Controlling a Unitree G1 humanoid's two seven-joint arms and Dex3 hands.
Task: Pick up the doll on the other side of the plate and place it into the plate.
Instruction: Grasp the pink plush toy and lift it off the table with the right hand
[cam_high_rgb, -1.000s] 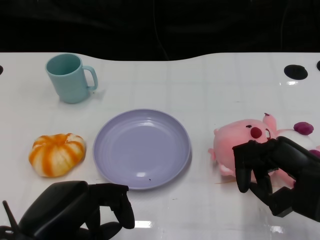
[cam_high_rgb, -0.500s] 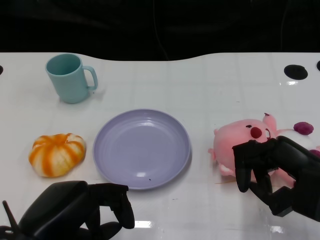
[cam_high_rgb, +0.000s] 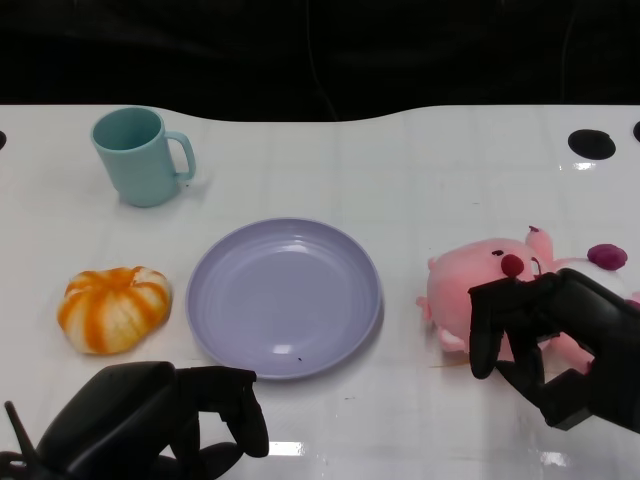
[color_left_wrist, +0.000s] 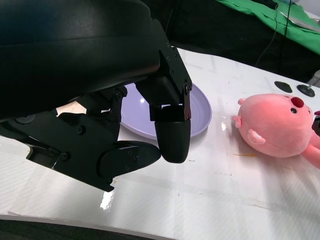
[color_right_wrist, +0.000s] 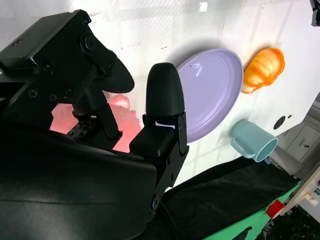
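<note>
The pink plush doll (cam_high_rgb: 478, 288) lies on the white table just right of the lilac plate (cam_high_rgb: 285, 298). My right hand (cam_high_rgb: 560, 340) is over the doll's near right part, fingers nearly closed and curled in. No finger plainly presses it. In the right wrist view the doll (color_right_wrist: 122, 117) shows pink between the thumb and fingers (color_right_wrist: 165, 95), with the plate (color_right_wrist: 215, 90) beyond. My left hand (cam_high_rgb: 150, 420) rests at the near left edge, fingers curled in and holding nothing. The left wrist view shows that hand (color_left_wrist: 125, 100), the plate (color_left_wrist: 200, 107) and the doll (color_left_wrist: 280, 125).
A teal mug (cam_high_rgb: 140, 155) stands at the far left. An orange and white pumpkin toy (cam_high_rgb: 113, 308) lies left of the plate. A black round mark (cam_high_rgb: 592, 143) sits at the far right. The table's back edge meets a dark backdrop.
My right hand has shifted very slightly over the doll. The doll, the plate and my left hand have not moved.
</note>
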